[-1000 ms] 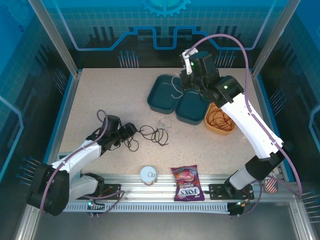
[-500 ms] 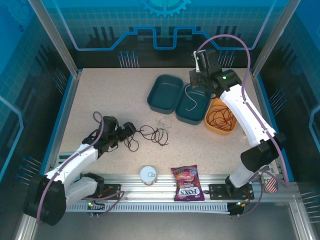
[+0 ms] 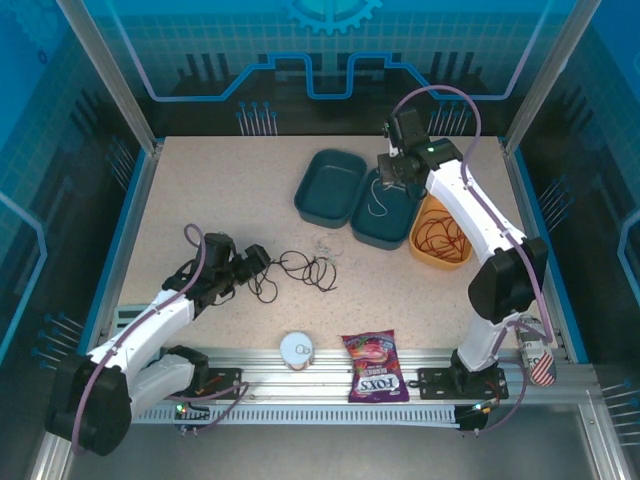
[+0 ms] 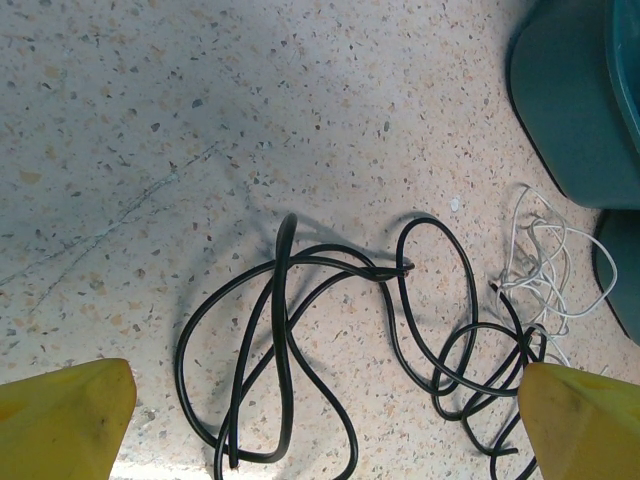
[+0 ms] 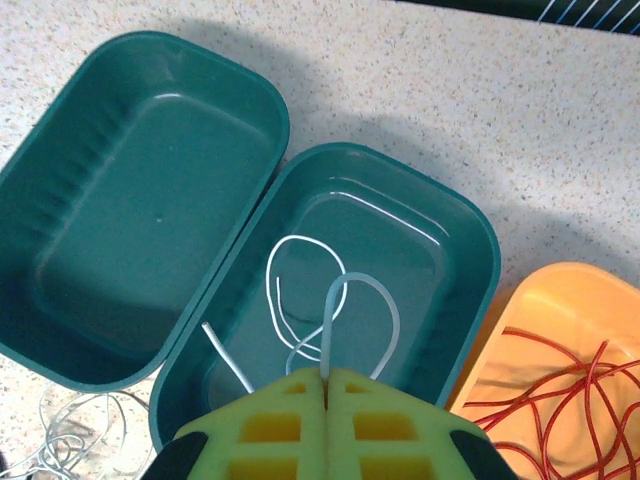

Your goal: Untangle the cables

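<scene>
**Fig. Sorting stage of the untangling task.** The right gripper (image 5: 325, 388), jaws pressed together on 1 strand of the pale cable (image 5: 335, 300), hangs over the right-hand teal tray (image 5: 470, 250). The cable's 2 loops appear to rest on that tray's floor, and 1 free end points toward the wall beside the empty teal tray (image 5: 130, 200). The red cable (image 5: 545, 365) lies coiled in the orange tray (image 5: 590, 290).

The left gripper (image 4: 320, 420) is spread to its widest and holds nothing. Its yellow fingertips (image 4: 65, 415) stand on either side of the black cable (image 4: 290, 330) on the table (image 4: 150, 120). A thin white wire (image 4: 545, 260) appears to cross the black cable at the end nearest the trays.

Suggested practice:
- **Right gripper:** let go only when the hanging strand is slack and the fingers sit over the tray's middle, so nothing drapes over the rim.
- **Left gripper:** close on 1 black strand at the end away from the white wire, then draw it clear slowly.

Orientation: seen from above, the black cable's long axis runs left to right, from the left gripper toward the trays. The pale cable drops almost straight from the fingers, and its loops spread along the tray's length.
</scene>
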